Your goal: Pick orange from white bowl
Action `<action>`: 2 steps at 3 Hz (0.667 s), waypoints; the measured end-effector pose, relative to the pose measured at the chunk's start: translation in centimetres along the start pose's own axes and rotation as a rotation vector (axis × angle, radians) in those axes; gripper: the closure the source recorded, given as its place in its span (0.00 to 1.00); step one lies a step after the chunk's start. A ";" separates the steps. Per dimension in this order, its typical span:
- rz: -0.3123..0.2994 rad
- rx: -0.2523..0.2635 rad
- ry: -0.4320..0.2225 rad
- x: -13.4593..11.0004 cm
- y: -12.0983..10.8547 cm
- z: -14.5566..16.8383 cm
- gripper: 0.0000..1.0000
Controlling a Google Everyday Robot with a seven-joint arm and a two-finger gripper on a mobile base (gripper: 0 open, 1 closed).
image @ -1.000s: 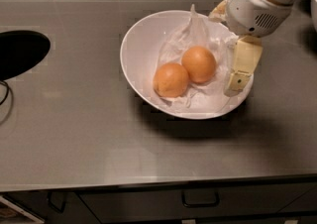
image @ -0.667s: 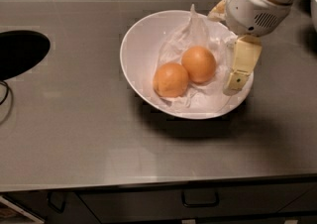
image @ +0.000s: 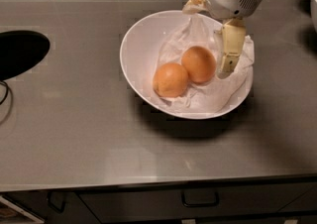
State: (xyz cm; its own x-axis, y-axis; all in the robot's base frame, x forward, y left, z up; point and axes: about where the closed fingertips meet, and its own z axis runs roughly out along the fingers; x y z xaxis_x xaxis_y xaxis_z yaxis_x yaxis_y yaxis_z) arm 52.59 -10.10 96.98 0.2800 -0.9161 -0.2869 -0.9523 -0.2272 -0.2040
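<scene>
Grey counter (image: 74, 134) holds the white bowl (image: 141, 54), hand (image: 224, 42) hanging over it.

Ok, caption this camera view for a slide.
Gripper hangs over the white bowl, beside two oranges lying on crumpled paper.

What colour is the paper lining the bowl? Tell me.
White crumpled paper under both oranges, in the camera view; the gripper hangs over the bowl's right side.

Two orange oranges (image: 171, 80) lay on white paper (image: 213, 98) in the white bowl (image: 136, 49) on a grey counter (image: 74, 134). The cream-and-white gripper (image: 229, 52) hung just beside one.
</scene>
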 end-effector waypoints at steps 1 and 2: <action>-0.120 0.009 -0.060 -1.2 -2.9 0.8 0.00; -0.123 0.031 -0.065 -1.4 -3.6 0.9 0.00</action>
State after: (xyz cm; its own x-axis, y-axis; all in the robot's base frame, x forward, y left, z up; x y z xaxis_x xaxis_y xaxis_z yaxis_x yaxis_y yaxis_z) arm 55.70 -7.68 97.25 0.4031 -0.8583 -0.3175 -0.9061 -0.3257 -0.2699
